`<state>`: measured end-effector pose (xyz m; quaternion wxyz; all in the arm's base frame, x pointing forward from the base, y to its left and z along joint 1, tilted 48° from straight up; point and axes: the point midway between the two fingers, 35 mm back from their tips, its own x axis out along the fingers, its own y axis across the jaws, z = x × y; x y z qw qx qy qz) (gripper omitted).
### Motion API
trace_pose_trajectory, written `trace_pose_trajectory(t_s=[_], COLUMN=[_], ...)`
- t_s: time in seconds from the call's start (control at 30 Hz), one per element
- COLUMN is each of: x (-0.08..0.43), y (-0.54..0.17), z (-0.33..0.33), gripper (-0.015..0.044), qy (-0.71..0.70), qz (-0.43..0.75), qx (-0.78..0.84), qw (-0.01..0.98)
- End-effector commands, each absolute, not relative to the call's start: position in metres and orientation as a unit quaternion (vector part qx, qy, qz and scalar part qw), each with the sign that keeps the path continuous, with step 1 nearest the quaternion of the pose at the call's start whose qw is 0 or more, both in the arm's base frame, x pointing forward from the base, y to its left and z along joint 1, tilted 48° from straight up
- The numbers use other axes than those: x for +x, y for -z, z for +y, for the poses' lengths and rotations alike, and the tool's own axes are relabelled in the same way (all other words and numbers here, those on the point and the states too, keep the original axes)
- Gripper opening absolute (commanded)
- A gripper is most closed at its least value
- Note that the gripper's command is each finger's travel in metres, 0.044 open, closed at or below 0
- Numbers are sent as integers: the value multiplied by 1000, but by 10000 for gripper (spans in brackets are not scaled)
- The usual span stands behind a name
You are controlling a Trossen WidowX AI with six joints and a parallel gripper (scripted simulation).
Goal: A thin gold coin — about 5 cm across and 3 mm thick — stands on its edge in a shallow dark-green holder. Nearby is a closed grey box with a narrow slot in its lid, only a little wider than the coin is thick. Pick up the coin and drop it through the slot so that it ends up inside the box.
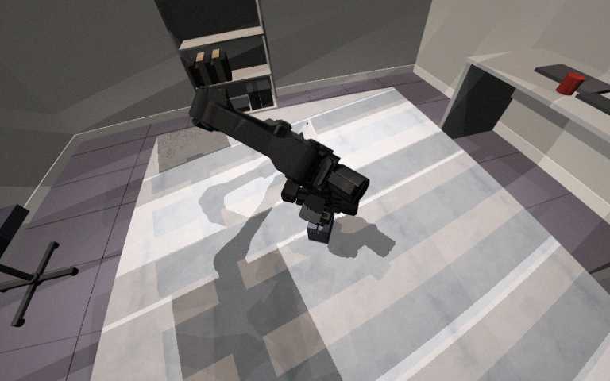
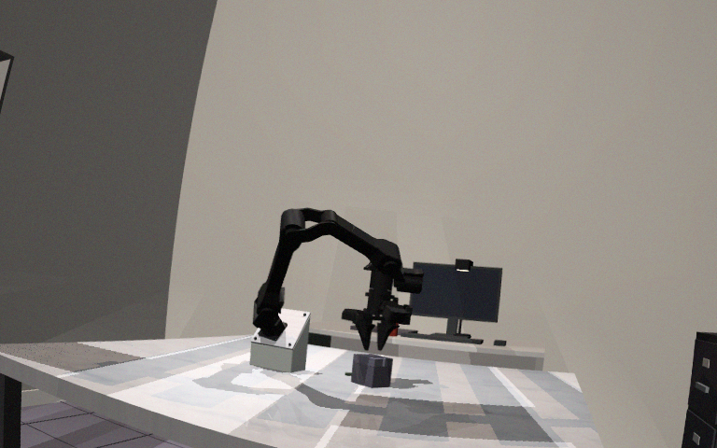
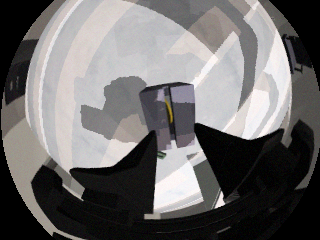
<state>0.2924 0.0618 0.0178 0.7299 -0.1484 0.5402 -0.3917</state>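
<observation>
Over the middle of the table [image 2: 475, 401] the arm [image 2: 338, 227] bends down and hangs its gripper [image 2: 372, 344] just above the grey box [image 2: 372, 370], fingers pointing straight down and parted about halfway, with nothing between them. The coin [image 3: 170, 111] shows only in the wrist view, as a thin gold sliver standing on edge in the slot [image 3: 166, 115] of the lid, most of it hidden below, so I cannot tell how deep it sits. The slot is a dark narrow line running along the lid's middle, and the gold edge lies right in that line. The box is small, dark grey and square-cornered, with a little peg sticking out on its side towards the arm's base [image 2: 279, 348]. A small green bit [image 3: 160, 154] peeps out by one fingertip [image 3: 148, 150] in the wrist view; I cannot tell what it is. The box stands well in from every table edge, apart from the base, with wide striped surface on the near side and to the right. The fingertips are apart from the lid, a slim gap of air showing in the side view.
</observation>
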Motion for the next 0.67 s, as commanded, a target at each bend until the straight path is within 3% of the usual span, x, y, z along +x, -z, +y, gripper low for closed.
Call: trace_pose_trajectory(t_s=[0.0, 0.2, 0.63], x=[292, 288, 283], y=[-26, -42, -58], z=[72, 89, 104], gripper=[292, 440, 440], qy=[390, 390, 392], qz=[540, 540, 540], qx=[-146, -147, -149], qw=[732, 731, 730])
